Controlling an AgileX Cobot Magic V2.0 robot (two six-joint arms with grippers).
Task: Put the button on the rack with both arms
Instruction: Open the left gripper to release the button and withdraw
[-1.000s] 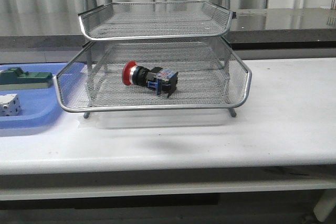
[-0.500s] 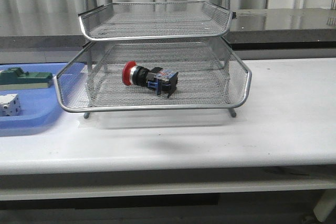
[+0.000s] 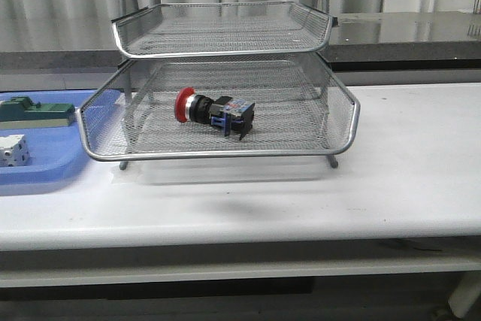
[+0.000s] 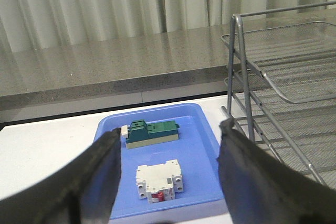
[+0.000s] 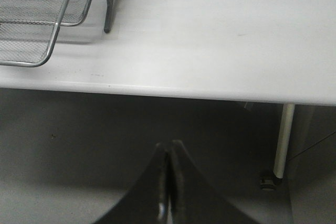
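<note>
The button (image 3: 213,114) lay on its side in the bottom tier of the rack (image 3: 342,103), toward the left of centre. Its round red mushroom cap pointed left, a silver collar sat behind the cap, and a black boxy body with a blue piece and a small label trailed to the right. It rested on the mesh, untouched by either arm.

The left gripper (image 4: 169,169) was spread wide, nothing between its dark fingers (image 4: 97,169); it looked over a blue tray (image 4: 197,153) holding a green block (image 4: 152,132) and a white block (image 4: 158,182) (red spot on its near face). The right gripper (image 5: 169,184) was pressed closed, empty, above the white table (image 5: 220,35) edge.
</note>
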